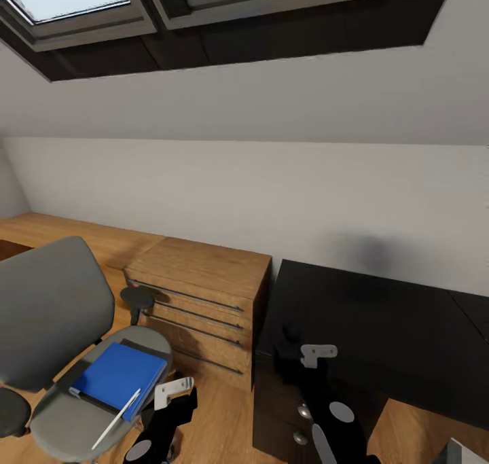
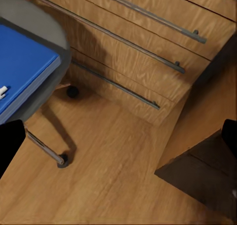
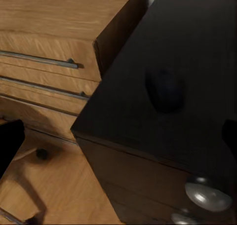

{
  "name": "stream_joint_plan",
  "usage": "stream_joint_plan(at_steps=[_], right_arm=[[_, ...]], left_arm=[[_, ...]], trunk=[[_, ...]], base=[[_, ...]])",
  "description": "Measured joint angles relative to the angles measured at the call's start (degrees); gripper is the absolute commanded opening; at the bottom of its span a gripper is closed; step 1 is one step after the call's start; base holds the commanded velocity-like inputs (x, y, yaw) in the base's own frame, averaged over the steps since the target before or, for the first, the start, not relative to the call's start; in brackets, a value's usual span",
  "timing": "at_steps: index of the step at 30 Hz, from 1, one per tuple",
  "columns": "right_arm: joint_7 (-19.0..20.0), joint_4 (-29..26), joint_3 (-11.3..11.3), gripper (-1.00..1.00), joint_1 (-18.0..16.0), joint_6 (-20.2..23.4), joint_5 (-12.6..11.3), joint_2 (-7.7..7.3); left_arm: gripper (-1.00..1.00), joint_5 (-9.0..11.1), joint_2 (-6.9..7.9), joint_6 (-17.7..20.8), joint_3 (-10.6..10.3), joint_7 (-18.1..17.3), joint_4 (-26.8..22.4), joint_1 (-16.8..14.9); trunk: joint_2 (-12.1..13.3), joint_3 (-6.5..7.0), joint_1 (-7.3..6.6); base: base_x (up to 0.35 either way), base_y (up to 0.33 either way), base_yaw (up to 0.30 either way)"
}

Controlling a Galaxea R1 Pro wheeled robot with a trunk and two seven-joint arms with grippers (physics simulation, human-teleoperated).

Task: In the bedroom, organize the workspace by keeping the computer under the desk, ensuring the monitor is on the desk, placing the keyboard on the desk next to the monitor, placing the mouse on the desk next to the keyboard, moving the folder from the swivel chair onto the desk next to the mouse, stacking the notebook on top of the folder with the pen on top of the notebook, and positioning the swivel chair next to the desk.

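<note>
On swivel chair (image 1: 51, 328) seat: flat blue folder (image 1: 117, 377), white pen (image 1: 117, 418) atop; both claws spread, empty.

Wooden drawer chest (image 1: 204, 301): light wood, four long metal bar handles on front, standing on wood floor (image 1: 217, 423). Low wooden shelf top (image 1: 61, 229) runs off chest's side along white wall (image 1: 272, 192). Above chest, sloped ceiling with dark-framed skylights (image 1: 204, 2).
</note>
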Motion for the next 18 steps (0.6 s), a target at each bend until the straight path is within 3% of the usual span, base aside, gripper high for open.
stream_joint_plan(at_steps=[18], right_arm=[[0.00, 0.39, 0.01, 1.00, 0.01, -0.30, 0.03, 0.01]], left_arm=[[1.00, 0.09, 0.06, 0.01, 0.00, 0.00, 0.17, 0.00]], trunk=[[0.00, 0.00, 0.00]], base=[[-0.335, 0.000, 0.000]])
